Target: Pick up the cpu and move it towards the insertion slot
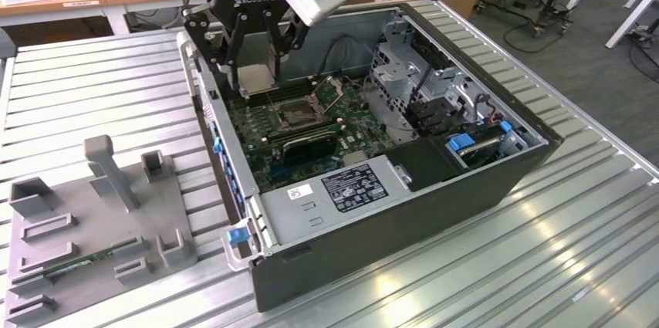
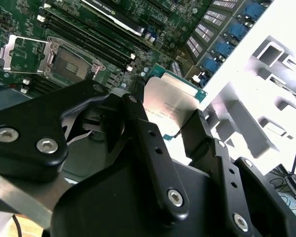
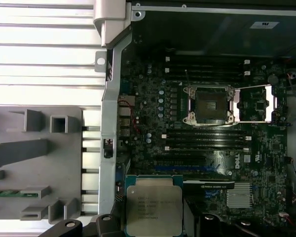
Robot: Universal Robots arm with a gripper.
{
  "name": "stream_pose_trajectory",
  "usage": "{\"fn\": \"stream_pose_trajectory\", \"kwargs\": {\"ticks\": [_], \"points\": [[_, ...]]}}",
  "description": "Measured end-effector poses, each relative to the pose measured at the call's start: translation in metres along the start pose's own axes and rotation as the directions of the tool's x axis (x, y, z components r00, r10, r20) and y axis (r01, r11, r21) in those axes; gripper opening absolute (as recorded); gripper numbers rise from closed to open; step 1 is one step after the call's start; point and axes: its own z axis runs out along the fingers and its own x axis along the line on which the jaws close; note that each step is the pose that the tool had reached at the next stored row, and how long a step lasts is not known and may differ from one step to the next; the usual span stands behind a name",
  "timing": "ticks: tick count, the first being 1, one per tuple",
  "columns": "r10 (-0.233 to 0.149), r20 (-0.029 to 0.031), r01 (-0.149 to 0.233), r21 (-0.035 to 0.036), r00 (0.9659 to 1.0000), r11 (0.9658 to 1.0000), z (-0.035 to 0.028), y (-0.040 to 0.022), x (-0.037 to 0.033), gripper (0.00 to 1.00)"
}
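Nearest to us in the second wrist view, the gripper [image 2: 180, 129] has its two black fingers [image 2: 153, 143] closed on opposite edges of the cpu [image 2: 170, 103], which hangs flat between them with its silvery metal face showing; in the first wrist view we see the same chip [image 3: 154, 205] held above the green motherboard [image 3: 153, 143], just inside the case's side wall.

We judge the cpu light and rigid, so it should not sag or flex; but its metal lid looks smooth, and a grip on thin edges leaves little margin against slipping or tilting; its underside we take to be delicate, so the edges are the right place to hold it, as it is held now, never the faces.

Farther on, the insertion slot [image 3: 210, 104] lies open, its silver frame around a dark centre and its lid plate folded out to one side; it sits well apart from the chip, with rows of memory slots between them.

In the exterior view the gripper [image 1: 255, 73] hovers over the open computer case [image 1: 433, 189], near the slot [image 1: 292, 115]; nearer the camera, towards the exterior view's left, stands the grey parts tray [image 1: 62, 243] on the slatted table [image 1: 103, 89].
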Motion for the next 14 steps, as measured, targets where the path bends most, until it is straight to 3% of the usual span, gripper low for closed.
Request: {"fn": "stream_pose_trajectory", "kwargs": {"ticks": [14], "points": [[0.000,0.0000,0.000,0.0000,1.0000,1.0000,0.0000,0.0000,-0.0082,0.55]]}}
